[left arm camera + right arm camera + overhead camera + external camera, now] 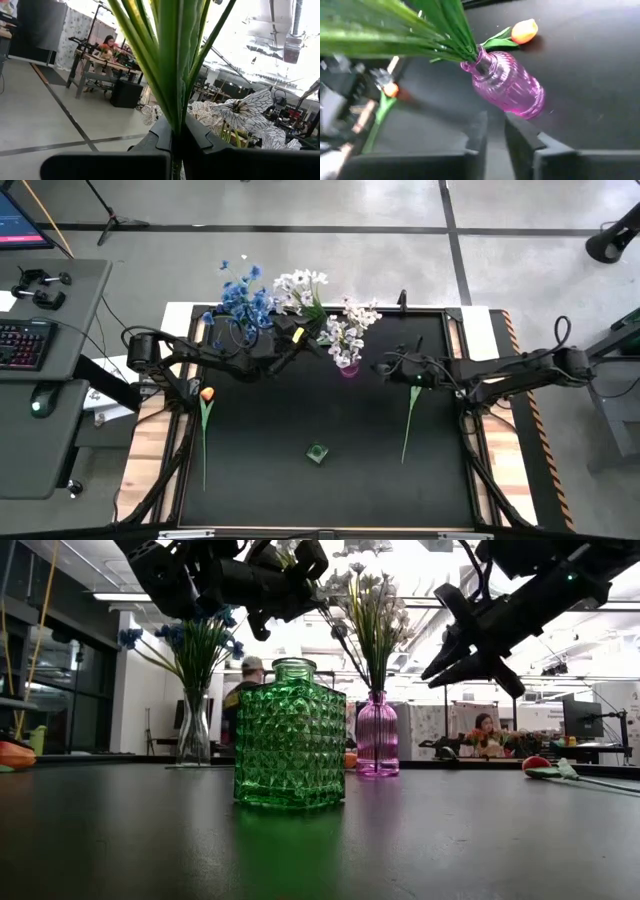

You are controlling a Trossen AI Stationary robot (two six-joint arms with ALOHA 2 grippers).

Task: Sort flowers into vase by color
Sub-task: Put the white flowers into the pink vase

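The black table (pixel 330 500) carries three vases: a clear one with blue flowers (pixel 240 298) at the far left, a pink vase (pixel 348 367) with pale blossoms near the far middle, and an empty green vase (pixel 317 453) well apart toward the near edge. The left arm reaches in from the left, and the left gripper (pixel 297 335) sits above the far edge between the blue bunch and the pink vase, its jaws pinched tight on the stems of a white flower cluster (pixel 300 288), blossoms pointing away from the arm. The right gripper (pixel 390 367) hovers just beside the pink vase, jaws only narrowly parted and holding nothing. Two orange tulips lie loose on the table: one tulip (pixel 207 395) near the left edge, its stem running toward the near side, and another stem (pixel 410 420) lying just below the right gripper, long axis also running toward the near edge. That stem is much nearer the right arm, but the pink vase looks like the right gripper's likely next target.
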